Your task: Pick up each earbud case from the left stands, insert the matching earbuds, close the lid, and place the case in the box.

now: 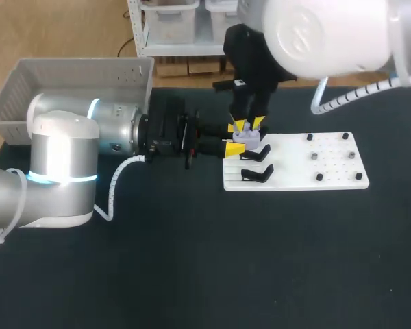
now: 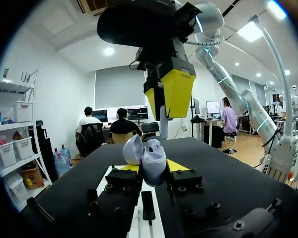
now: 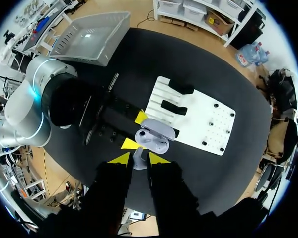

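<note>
A lavender earbud case (image 2: 154, 161) stands open, its lid (image 2: 132, 148) tipped back, and my left gripper (image 2: 153, 166) is shut on its body from both sides. In the head view the case (image 1: 247, 135) hangs at the far-left corner of the white board (image 1: 294, 179). Directly above it my right gripper (image 1: 249, 125) points down. That gripper (image 3: 138, 158) is shut on a pale earbud (image 3: 138, 161), whose stem (image 2: 163, 124) reaches down to the case's mouth. One earbud head (image 2: 154, 145) shows inside the case.
Three black stands (image 1: 257, 152) (image 1: 257, 173) sit on the board's left part, with small pegs (image 1: 315, 156) on its right part. A grey basket (image 1: 75, 79) stands at the table's back left. The dark tabletop (image 1: 226, 260) stretches toward the front.
</note>
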`<state>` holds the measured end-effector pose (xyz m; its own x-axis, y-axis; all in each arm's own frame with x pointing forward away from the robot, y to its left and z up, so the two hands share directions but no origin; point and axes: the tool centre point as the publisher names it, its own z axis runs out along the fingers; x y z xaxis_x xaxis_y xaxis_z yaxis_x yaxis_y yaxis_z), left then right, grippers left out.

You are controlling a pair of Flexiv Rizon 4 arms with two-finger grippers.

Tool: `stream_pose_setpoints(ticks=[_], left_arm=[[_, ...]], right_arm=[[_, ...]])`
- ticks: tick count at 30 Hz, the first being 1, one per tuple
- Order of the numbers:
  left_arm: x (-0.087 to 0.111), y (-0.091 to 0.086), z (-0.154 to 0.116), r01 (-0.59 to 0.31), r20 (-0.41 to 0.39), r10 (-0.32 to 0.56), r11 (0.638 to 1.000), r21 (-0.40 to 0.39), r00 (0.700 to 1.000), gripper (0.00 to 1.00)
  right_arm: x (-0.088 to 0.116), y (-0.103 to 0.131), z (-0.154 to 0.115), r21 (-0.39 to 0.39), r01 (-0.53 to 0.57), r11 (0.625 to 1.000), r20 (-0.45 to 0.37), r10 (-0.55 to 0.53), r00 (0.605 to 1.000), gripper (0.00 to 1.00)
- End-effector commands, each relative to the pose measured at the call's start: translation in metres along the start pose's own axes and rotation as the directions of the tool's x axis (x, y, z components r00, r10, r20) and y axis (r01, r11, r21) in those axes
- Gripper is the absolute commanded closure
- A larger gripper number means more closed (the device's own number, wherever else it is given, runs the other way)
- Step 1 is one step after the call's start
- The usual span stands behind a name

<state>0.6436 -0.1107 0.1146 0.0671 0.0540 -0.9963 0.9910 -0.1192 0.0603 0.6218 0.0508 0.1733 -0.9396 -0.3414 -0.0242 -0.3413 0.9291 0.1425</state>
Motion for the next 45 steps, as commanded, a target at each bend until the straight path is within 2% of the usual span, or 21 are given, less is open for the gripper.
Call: stream_pose_setpoints(ticks=[1, 13, 45], left_arm=[[0.001, -0.001, 0.000, -0.002, 0.002, 0.002, 1.000, -0.004, 1.000, 1.00], [0.001, -0.001, 0.000, -0.002, 0.002, 0.002, 1.000, -0.004, 1.000, 1.00], [0.001, -0.001, 0.000, -0.002, 0.002, 0.002, 1.000, -0.004, 1.000, 1.00]], right_arm=[[-0.006, 0.000, 0.002, 0.002, 0.004, 1.000, -0.013, -0.004, 1.000, 1.00], [-0.012, 0.000, 0.009, 0.007, 0.023, 1.000, -0.032, -0.022, 0.999, 1.00], [-0.011, -0.001, 0.019, 0.004, 0.003, 1.000, -0.054, -0.003, 0.999, 1.00]])
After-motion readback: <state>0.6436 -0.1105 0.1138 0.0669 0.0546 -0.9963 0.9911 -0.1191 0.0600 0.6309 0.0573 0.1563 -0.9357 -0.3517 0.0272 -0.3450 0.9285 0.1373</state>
